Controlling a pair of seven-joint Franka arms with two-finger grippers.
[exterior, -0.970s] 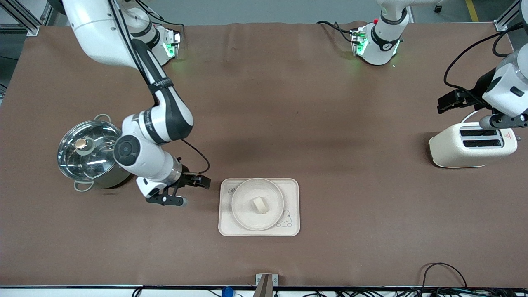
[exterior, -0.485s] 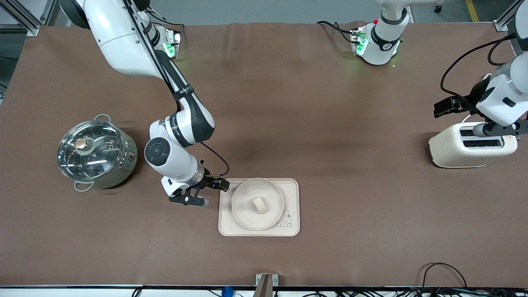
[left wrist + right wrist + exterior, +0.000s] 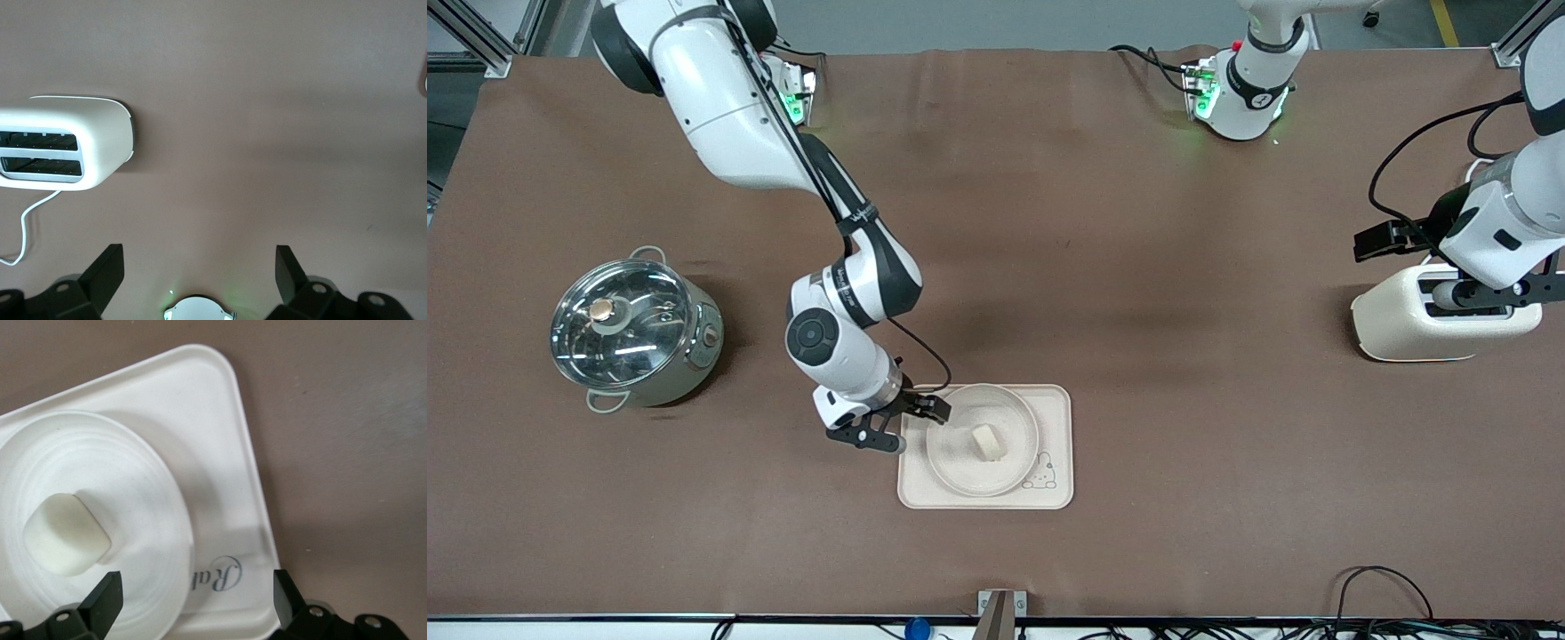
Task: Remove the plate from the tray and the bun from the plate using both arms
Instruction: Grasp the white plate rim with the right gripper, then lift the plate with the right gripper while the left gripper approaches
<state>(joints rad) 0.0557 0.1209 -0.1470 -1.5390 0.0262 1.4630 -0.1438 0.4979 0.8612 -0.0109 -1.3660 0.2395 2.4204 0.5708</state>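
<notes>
The round cream-white plate [image 3: 982,439] sits on the rectangular cream tray [image 3: 1054,418], and the small pale bun [image 3: 988,442] lies in the plate's middle. My right gripper [image 3: 907,425] is open and empty, low over the tray's edge toward the right arm's end of the table, beside the plate's rim. In the right wrist view the plate [image 3: 147,520], the bun [image 3: 65,533] and the tray [image 3: 227,487] take up the left and middle of the frame, with the gripper [image 3: 193,603] open above the tray corner. My left gripper [image 3: 1489,289] is open and empty over the toaster; it also shows in the left wrist view [image 3: 199,273].
A cream toaster [image 3: 1440,320] stands at the left arm's end of the table, also in the left wrist view [image 3: 63,143]. A steel pot with a glass lid [image 3: 633,324] stands at the right arm's end. Brown cloth covers the table.
My right gripper has moved from beside the pot across to the tray's edge next to the plate. My left gripper has shifted slightly over the toaster. Plate and bun have not moved.
</notes>
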